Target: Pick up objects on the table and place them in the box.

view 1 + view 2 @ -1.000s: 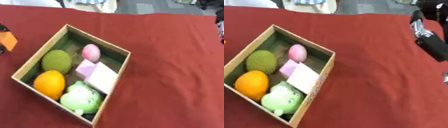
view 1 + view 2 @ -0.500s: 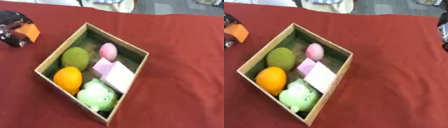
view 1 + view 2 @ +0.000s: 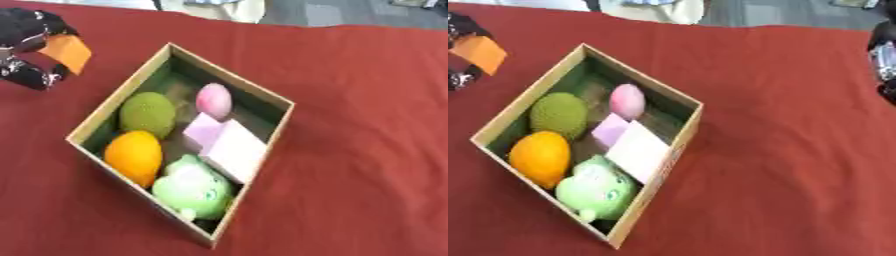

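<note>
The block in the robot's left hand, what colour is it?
Orange. The block shows best in the left eye view, held in the black left hand.

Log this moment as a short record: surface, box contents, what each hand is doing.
surface: red cloth table
box: open cardboard box, set askew
in box: green round fruit; orange; pink egg-shaped thing; pale pink blocks; green frog-like toy
left hand: at upper left, outside the box, fingers curled on an orange block
right hand: only partly visible at the right edge, fingers not readable
</note>
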